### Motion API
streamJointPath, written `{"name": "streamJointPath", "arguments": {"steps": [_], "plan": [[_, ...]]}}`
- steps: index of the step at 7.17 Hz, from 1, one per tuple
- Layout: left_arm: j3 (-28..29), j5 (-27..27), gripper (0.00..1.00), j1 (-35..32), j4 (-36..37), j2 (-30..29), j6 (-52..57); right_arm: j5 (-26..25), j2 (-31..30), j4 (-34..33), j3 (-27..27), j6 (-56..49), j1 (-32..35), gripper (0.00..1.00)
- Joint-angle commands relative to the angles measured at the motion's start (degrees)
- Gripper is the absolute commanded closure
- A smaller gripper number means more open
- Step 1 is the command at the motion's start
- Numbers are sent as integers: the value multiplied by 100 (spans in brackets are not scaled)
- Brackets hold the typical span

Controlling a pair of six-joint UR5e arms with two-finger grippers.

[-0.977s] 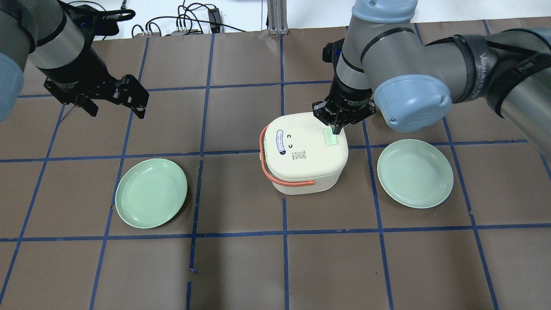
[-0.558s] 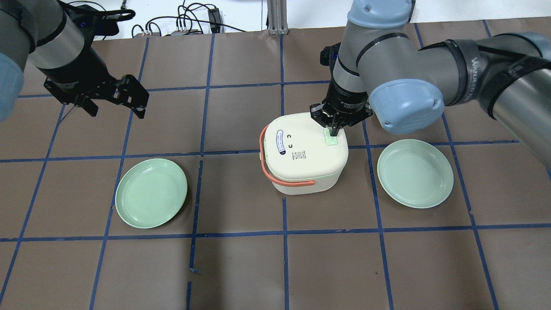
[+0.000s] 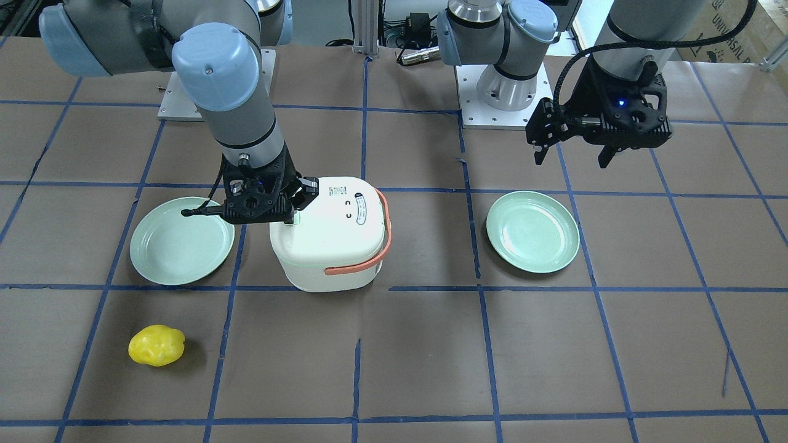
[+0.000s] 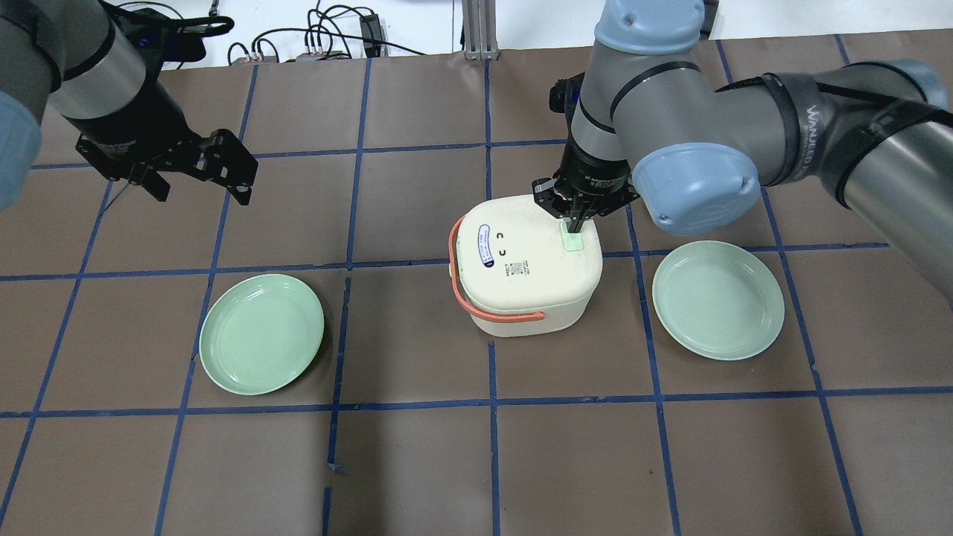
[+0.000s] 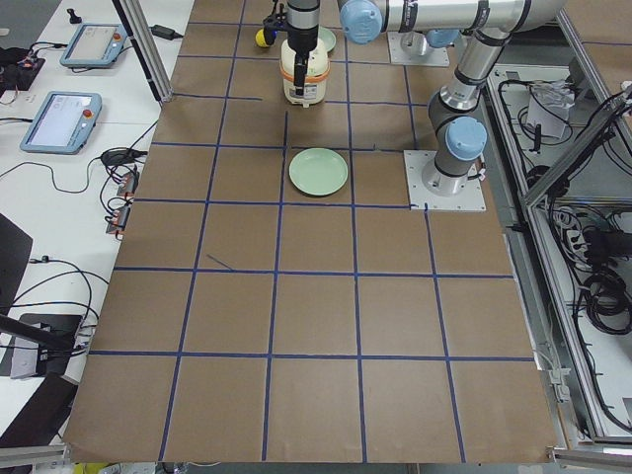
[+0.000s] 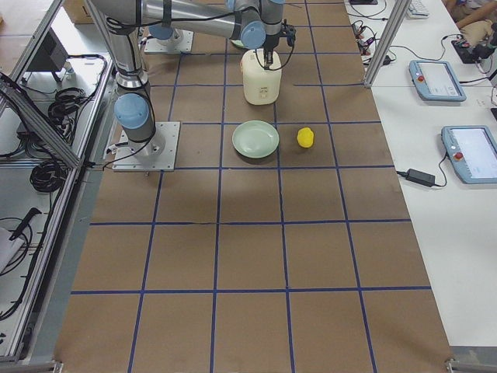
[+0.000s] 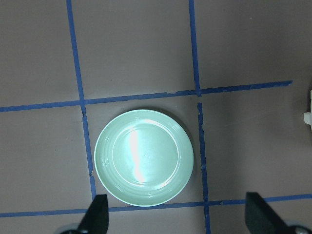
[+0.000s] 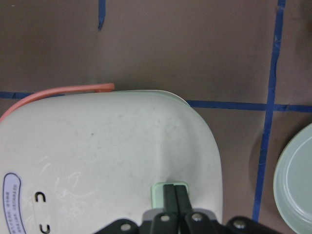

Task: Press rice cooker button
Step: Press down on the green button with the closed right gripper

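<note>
"Where is the button (image 4: 572, 243) from you?"
"Straight below my right gripper (image 4: 575, 225), whose fingers are pressed together. It sits at the rice cooker (image 4: 521, 286) lid's edge, on the side by the right plate."
"And the other arm?"
"My left gripper (image 4: 202, 195) hangs spread, well apart."

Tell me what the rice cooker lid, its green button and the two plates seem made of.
Rice cooker lid: cream hard plastic, likely; matte, faintly scuffed. Button: pale green, plastic or rubber, cannot tell which. Left plate and right plate: pale green, glossy, the left one showing a light streak; melamine or glazed ceramic, perhaps.
</note>
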Motion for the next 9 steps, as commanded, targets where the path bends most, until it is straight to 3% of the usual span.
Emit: {"name": "streamJointPath", "arguments": {"steps": [1, 9], "plan": [[0, 0, 0, 0, 0, 0, 0, 0, 2, -8, 12, 7, 1, 85], [0, 0, 0, 0, 0, 0, 0, -17, -24, 1, 3, -2, 1, 82]]}}
